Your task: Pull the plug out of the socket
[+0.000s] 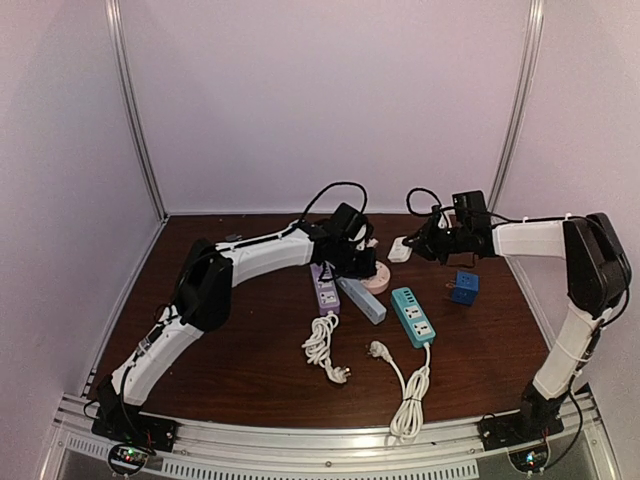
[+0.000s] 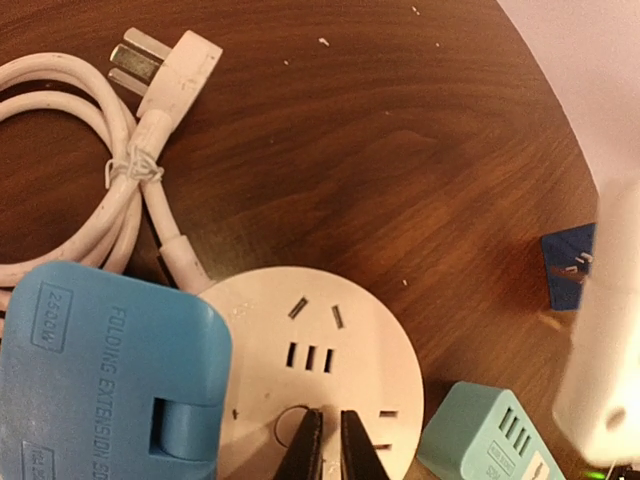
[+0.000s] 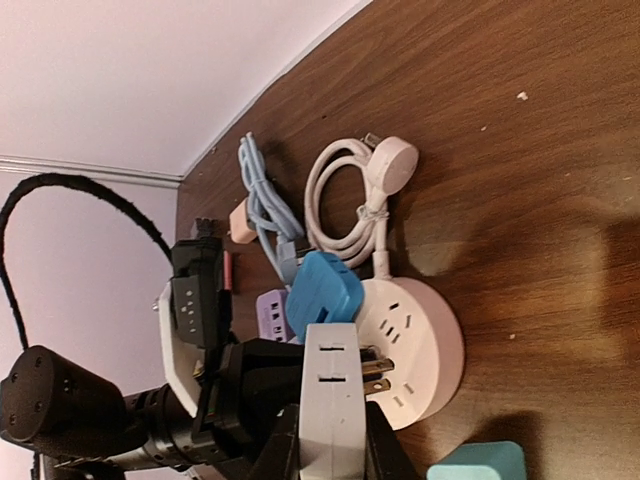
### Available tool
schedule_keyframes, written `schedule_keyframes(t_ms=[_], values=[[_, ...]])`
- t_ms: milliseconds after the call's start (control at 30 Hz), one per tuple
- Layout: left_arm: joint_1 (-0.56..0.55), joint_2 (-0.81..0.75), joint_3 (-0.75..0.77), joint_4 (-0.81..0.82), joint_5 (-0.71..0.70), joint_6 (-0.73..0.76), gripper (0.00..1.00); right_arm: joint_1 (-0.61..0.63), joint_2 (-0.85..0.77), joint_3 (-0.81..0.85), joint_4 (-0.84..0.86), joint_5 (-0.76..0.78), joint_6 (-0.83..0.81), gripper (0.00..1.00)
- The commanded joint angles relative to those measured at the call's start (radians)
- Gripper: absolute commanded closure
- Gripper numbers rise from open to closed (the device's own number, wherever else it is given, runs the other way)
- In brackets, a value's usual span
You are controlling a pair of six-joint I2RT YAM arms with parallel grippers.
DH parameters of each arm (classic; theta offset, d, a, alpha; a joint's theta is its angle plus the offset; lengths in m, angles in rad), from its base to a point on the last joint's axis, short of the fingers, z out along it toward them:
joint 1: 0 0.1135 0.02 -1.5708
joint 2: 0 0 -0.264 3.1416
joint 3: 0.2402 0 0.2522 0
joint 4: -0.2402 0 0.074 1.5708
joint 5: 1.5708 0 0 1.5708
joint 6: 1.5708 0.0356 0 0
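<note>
A round white socket [image 2: 320,340] lies on the wooden table, also in the top view [image 1: 378,281] and the right wrist view [image 3: 420,335]. A blue folding adapter [image 2: 100,370] sits on its left part. My left gripper [image 2: 325,447] is shut, its tips resting on the socket's top face. My right gripper [image 3: 335,440] is shut on a white plug adapter [image 3: 333,385]. Its metal prongs [image 3: 376,370] are bare and are held up clear of the socket, out of the slots. In the top view the white plug [image 1: 400,249] is held to the right of the socket.
A purple strip [image 1: 325,290], a light blue strip [image 1: 362,300] and a teal strip [image 1: 413,316] lie in front of the socket. A blue cube adapter [image 1: 463,287] sits to the right. White cords [image 1: 320,345] lie nearer the front. The socket's own coiled cord [image 2: 120,180] lies beside it.
</note>
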Motion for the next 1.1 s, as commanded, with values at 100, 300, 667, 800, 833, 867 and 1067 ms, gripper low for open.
schedule_keyframes(t_ms=[100,300,667,800,833,867,1067], values=[[-0.013,-0.125,-0.002,-0.093,0.060,0.046,0.90,-0.018,-0.028,0.121,-0.321,0.332,-0.294,0.91],[0.005,-0.176,-0.082,-0.081,0.074,0.038,0.90,-0.016,0.010,0.218,-0.469,0.555,-0.413,0.90],[0.066,-0.266,-0.217,-0.022,0.082,0.030,0.88,-0.014,0.135,0.356,-0.613,0.792,-0.497,0.86],[0.099,-0.269,-0.237,-0.008,0.090,0.028,0.87,-0.001,0.190,0.406,-0.665,0.869,-0.503,0.83],[0.107,-0.270,-0.239,-0.003,0.091,0.028,0.87,0.005,0.200,0.415,-0.673,0.885,-0.506,0.82],[0.115,-0.269,-0.242,0.002,0.091,0.028,0.87,0.010,0.208,0.421,-0.676,0.895,-0.509,0.81],[0.140,-0.253,-0.244,0.038,0.084,0.043,0.85,0.033,0.275,0.466,-0.704,0.917,-0.513,0.74]])
